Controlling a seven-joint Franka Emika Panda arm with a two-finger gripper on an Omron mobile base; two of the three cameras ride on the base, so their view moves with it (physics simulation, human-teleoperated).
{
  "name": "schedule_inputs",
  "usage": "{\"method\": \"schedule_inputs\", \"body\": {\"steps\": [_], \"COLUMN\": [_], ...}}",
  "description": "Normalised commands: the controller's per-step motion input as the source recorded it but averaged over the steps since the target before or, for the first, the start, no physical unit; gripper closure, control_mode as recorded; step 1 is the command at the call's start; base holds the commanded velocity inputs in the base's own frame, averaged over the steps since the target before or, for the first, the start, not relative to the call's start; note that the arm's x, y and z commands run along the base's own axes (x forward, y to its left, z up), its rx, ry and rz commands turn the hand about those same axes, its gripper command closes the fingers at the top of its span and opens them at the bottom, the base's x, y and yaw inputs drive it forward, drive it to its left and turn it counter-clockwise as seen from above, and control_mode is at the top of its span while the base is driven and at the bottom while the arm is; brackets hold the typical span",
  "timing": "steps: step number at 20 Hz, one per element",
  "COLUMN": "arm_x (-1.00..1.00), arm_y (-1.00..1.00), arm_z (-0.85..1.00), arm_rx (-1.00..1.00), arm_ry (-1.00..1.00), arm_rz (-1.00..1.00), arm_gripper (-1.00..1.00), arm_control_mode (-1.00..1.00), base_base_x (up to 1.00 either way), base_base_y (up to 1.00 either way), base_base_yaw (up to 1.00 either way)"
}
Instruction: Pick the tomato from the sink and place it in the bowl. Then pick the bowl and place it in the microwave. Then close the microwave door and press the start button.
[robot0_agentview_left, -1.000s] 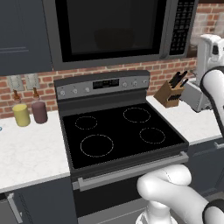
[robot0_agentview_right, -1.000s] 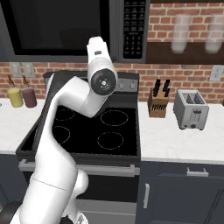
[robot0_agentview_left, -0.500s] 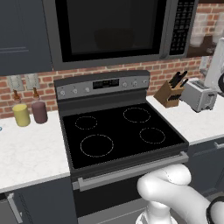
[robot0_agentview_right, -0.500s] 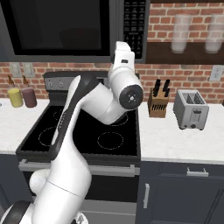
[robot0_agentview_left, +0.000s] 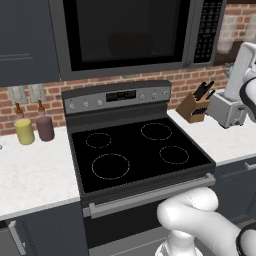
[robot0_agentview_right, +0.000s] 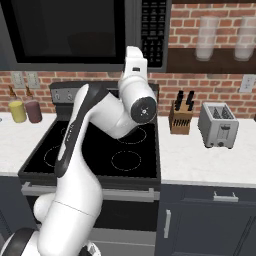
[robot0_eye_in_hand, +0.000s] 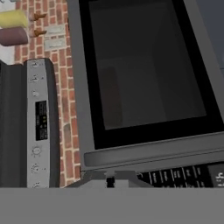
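Note:
The microwave (robot0_agentview_left: 125, 32) hangs above the stove with its door (robot0_eye_in_hand: 144, 70) shut; the long bar handle (robot0_eye_in_hand: 153, 153) runs beside the black keypad (robot0_eye_in_hand: 183, 175). A dim shape sits behind the dark glass, and I cannot tell what it is. My gripper (robot0_eye_in_hand: 109, 180) is shut with nothing in it, its tips together close in front of the handle and keypad. In the right base view my hand (robot0_agentview_right: 135, 62) is raised just left of the keypad (robot0_agentview_right: 152, 30). The tomato and the sink are out of view.
A black glass-top stove (robot0_agentview_left: 135, 150) lies under the microwave. On the right counter stand a knife block (robot0_agentview_right: 179, 116) and a toaster (robot0_agentview_right: 220, 125). Yellow and maroon bottles (robot0_agentview_left: 34, 129) stand on the left counter. Pale jars (robot0_agentview_right: 207, 37) sit on a shelf.
The arm has swung to the right in front of the microwave, carrying the hand from the door's window side toward the keypad.

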Motion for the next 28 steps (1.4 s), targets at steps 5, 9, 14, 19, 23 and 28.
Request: {"method": "schedule_inputs", "body": {"steps": [5, 9, 14, 19, 23, 28], "arm_x": [0.18, 0.07, 0.25, 0.31, 0.17, 0.19], "arm_y": [-0.01, 0.00, 0.00, 0.00, 0.00, 0.00], "arm_z": [0.02, 0.03, 0.00, 0.00, 0.00, 0.00], "arm_rx": [0.00, 0.00, 0.00, 0.00, 0.00, 0.00], "arm_ry": [-0.01, 0.00, 0.00, -0.01, -0.03, -0.03], "arm_rz": [0.00, 0.00, 0.00, -0.01, 0.00, 0.00], "arm_gripper": [1.00, 1.00, 1.00, 1.00, 1.00, 1.00], "arm_control_mode": [-1.00, -1.00, -1.00, -1.00, -1.00, -1.00], "base_base_x": [0.00, 0.00, 0.00, 0.00, 0.00, 0.00], "base_base_y": [0.00, 0.00, 0.00, 0.00, 0.00, 0.00], "base_base_yaw": [0.00, 0.00, 0.00, 0.00, 0.00, 0.00]}}
